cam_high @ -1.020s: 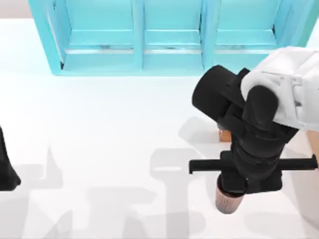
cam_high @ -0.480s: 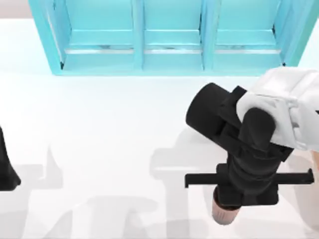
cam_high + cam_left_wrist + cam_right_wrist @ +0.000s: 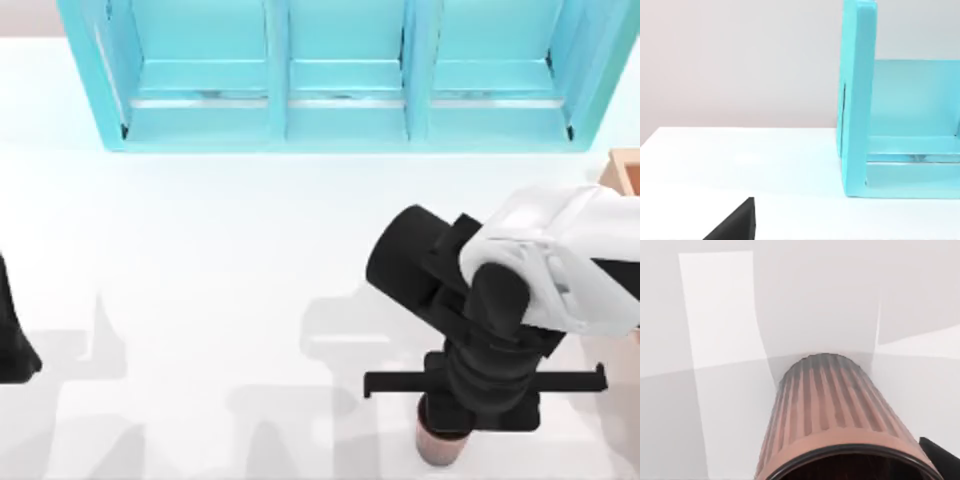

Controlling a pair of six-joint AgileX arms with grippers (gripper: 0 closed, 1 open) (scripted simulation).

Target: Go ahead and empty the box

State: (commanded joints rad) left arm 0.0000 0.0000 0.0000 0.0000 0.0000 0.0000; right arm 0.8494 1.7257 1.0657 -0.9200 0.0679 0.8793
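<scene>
Cup [image 3: 440, 447] in ribbed pink-brown hangs under the right gripper [image 3: 450, 432], fingers closed on it, over the near right of the table [image 3: 200, 300] — well apart from the box [image 3: 627, 170] at the right edge. Carrying step; next, a gentle lowering and release. Left arm [image 3: 12, 335] is parked at the left edge; its fingers I cannot tell.

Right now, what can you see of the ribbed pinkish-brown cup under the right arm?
The ribbed pinkish-brown cup looks like terracotta or plastic, with vertical ridges, a dark rim and a dark inside. In the top view it pokes out beneath the right gripper, near the table's front edge, right of centre. Whether it touches the table cannot be told.
</scene>
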